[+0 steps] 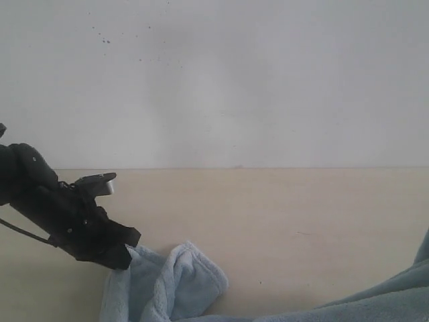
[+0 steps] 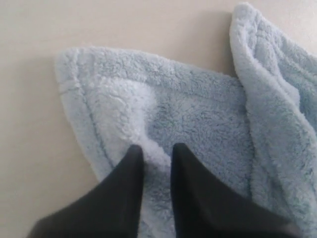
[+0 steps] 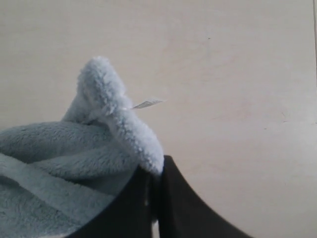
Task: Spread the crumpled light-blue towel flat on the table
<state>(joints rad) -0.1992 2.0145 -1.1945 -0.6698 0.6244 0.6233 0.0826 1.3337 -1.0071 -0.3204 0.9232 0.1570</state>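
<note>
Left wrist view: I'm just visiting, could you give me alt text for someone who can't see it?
The left gripper is closing on a ridge of the fluffy pale blue towel between its two black fingers, near a hemmed corner. The towel lies rumpled on the beige table, with a thick fold along one side.

There is one towel (image 1: 167, 285), pale blue (bunched into several lobes, though it reads as the same cloth throughout). One table (image 1: 301, 221) lies beneath it, and one white wall (image 1: 234, 80) stands behind. Two grippers show: the left gripper (image 2: 157, 151) and the right gripper (image 3: 156, 166). Each has two dark fingers (image 2: 124, 188), four in all. One small white tag (image 3: 147, 103) sticks out from the cloth.
</note>
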